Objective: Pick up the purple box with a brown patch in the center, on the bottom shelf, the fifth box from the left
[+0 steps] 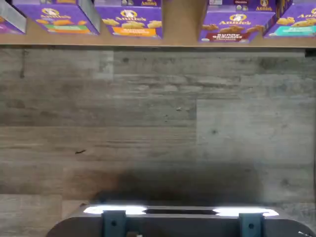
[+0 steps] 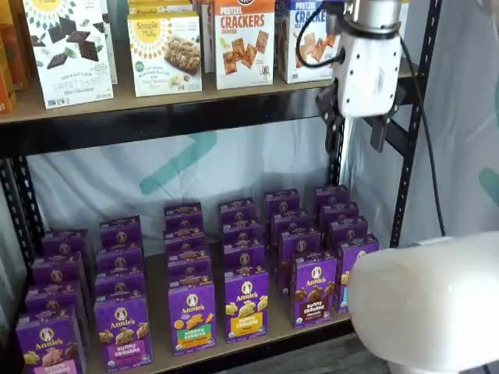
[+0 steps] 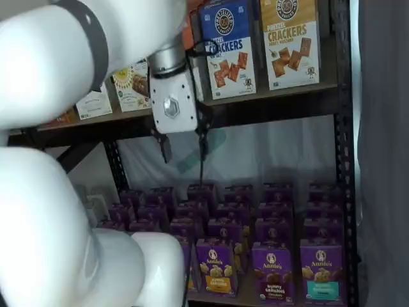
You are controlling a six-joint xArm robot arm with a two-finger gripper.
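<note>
The purple box [image 2: 313, 290] with brown bunny crackers and a brown band stands upright in the front row of the bottom shelf [image 2: 158, 269]. It shows in both shelf views [image 3: 273, 273] and in the wrist view [image 1: 236, 27], with more purple boxes lined up behind it. My gripper [image 2: 352, 123] hangs high above it, level with the upper deck's black beam, and is empty. Its two black fingers [image 3: 165, 147] stand apart with a plain gap, so it is open. The tan deck also shows in the wrist view [image 1: 180, 22].
A purple box with a yellow band [image 2: 246, 304] and one with a green band [image 2: 192, 315] stand left of the target; a teal-banded one [image 3: 319, 278] stands right. A black upright post [image 2: 412, 140] is close. Cracker boxes [image 2: 244, 43] fill the upper deck. My arm's white bulk [image 2: 425, 304] blocks the foreground.
</note>
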